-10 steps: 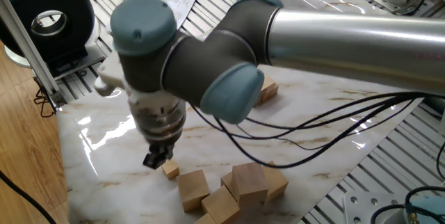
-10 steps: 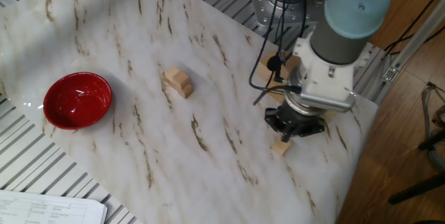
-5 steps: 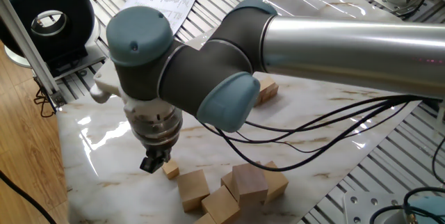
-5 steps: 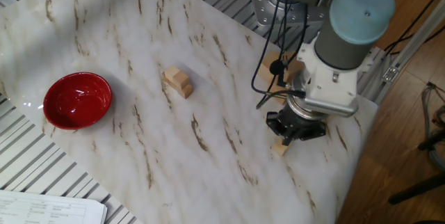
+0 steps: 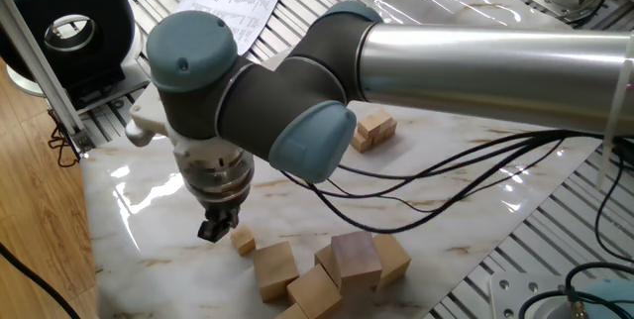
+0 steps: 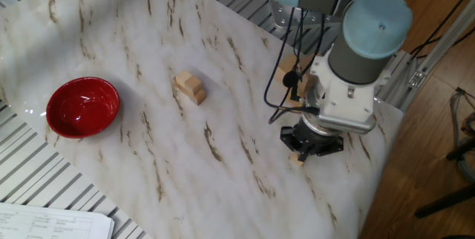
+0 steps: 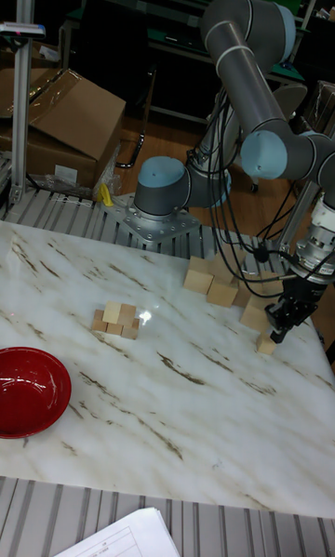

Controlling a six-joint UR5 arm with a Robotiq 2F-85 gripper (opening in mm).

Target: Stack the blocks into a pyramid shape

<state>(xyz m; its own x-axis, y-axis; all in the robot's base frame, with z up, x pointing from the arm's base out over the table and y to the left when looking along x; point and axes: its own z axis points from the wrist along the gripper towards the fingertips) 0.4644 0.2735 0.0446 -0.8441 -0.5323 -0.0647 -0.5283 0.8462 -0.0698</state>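
a white marble-patterned table [image 7: 186,399] stands by a wood floor [image 7: 177,152], an open cardboard box [image 7: 65,115] behind.

fingers [image 5: 216,227] too small to judge, small block [image 6: 298,157] half hidden under wrist, bowl [image 7: 28,391] edge-cropped

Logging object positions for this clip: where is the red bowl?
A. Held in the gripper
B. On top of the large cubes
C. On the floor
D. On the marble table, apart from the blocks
D: the red bowl sits on the marble table, well away from the small stacked blocks and the gripper.
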